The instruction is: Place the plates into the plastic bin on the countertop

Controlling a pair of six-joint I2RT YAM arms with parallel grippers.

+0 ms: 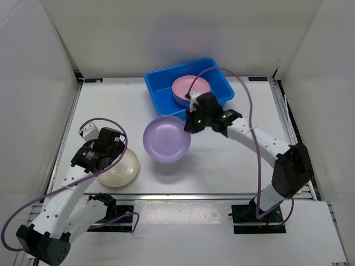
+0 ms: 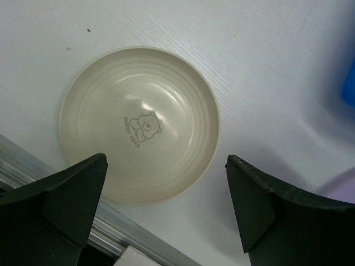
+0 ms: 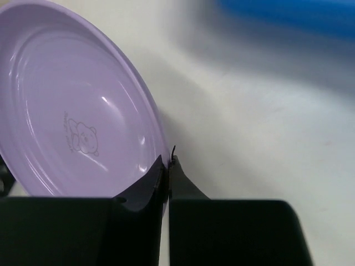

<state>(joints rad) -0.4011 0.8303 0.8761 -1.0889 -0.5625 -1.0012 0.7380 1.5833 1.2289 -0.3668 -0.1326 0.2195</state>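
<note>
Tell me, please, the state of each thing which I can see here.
purple plate, gripped at its rim, tilted
cream plate, lying flat on the countertop, face up, untouched
pink plate, lying in the blue bin
blue bin, upright, holding the pink plate
left end effector, open, above the cream plate
right end effector, shut on the purple plate

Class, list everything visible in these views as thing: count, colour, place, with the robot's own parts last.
bin: one, blue, far middle of the countertop
pink plate: one, pink, inside the bin
purple plate: one, purple, in front of the bin
cream plate: one, cream, near left
countertop: one, white
left arm: white and black, jaws open over the cream plate
right arm: white and black, jaws shut on the purple plate's rim
</note>
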